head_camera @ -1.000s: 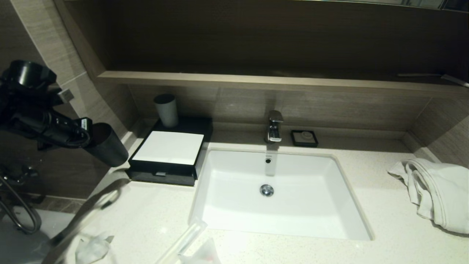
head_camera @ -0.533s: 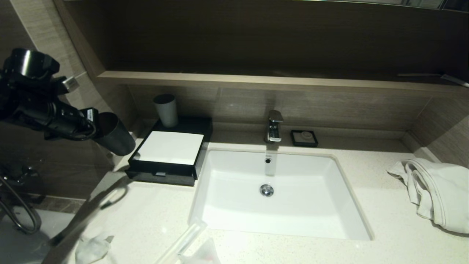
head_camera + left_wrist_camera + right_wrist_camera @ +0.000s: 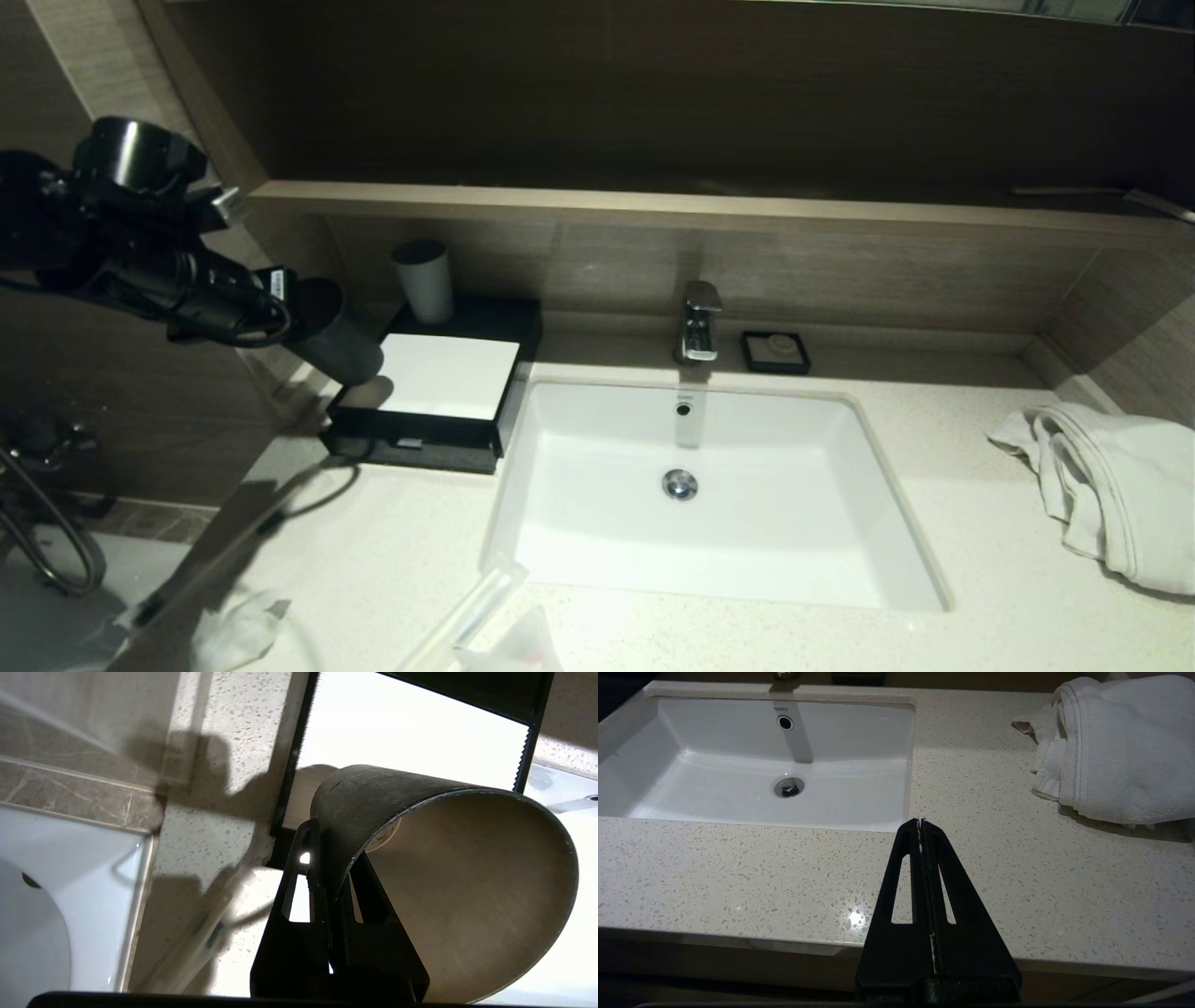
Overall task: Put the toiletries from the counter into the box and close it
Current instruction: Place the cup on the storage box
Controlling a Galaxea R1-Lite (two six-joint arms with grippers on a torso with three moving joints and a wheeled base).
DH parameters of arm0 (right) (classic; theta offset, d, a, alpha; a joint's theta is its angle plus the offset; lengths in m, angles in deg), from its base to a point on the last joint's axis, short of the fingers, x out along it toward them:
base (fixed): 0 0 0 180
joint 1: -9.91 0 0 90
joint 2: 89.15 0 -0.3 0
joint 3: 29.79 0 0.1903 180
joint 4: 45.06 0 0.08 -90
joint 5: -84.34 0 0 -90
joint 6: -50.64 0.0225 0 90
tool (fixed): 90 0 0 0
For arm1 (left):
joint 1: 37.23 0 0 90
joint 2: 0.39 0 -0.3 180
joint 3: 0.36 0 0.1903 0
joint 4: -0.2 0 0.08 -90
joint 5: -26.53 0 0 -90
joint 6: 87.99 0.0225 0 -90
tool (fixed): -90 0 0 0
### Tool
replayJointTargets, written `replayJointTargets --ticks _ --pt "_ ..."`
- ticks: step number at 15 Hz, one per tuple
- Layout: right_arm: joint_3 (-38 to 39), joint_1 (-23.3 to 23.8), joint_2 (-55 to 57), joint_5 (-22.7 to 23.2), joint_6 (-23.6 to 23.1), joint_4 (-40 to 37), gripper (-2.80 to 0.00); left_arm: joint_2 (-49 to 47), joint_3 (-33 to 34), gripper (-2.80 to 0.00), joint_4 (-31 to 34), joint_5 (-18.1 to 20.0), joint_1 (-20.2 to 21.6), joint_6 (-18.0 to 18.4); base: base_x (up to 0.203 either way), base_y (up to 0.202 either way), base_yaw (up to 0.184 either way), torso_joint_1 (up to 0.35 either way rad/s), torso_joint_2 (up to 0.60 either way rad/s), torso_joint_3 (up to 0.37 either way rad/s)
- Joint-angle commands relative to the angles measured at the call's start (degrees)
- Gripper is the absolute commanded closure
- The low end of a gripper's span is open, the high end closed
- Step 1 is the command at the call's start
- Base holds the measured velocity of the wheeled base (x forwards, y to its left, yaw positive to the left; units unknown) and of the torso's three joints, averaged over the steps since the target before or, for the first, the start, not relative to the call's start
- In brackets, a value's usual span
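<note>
Below the left gripper (image 3: 297, 313) and its cup (image 3: 336, 334) sits the box (image 3: 439, 378).

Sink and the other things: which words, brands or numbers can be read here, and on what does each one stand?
"TOTO": on the back wall of the sink, beside the overflow hole.
White label on the left arm: too small to read.
Nothing else shows readable text.

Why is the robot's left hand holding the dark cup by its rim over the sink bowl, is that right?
Not quite. The left hand does pinch the dark round cup by its rim, but the cup hangs over the left edge of the low black box with the white square top, not over the white rectangular sink bowl. The head view shows it.
</note>
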Motion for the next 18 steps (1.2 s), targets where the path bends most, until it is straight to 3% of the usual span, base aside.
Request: replayJointTargets --ticks 1,9,14,18 --pt "0.0 0.0 0.0 0.0 0.0 0.0 0.00 -2.4 -1.5 0.00 0.1 -0.2 -1.3 0.1 0.000 0.000 0.000 0.000 0.00 0.000" --pt "0.0 0.0 0.0 0.0 0.0 0.0 0.00 -8.3 -9.3 0.00 2.4 -1.0 -5.2 0.4 0.000 0.000 0.000 0.000 0.00 0.000" --pt "0.0 0.0 0.0 0.0 0.0 0.0 0.00 -12.9 -19.0 0.00 11.1 -3.0 -5.7 1.1 0.000 0.000 0.000 0.000 0.00 0.000" --pt "0.0 0.0 0.0 0.0 0.0 0.0 0.00 -13.6 -19.1 0.00 10.5 -5.1 -7.6 2.5 0.000 0.000 0.000 0.000 0.00 0.000"
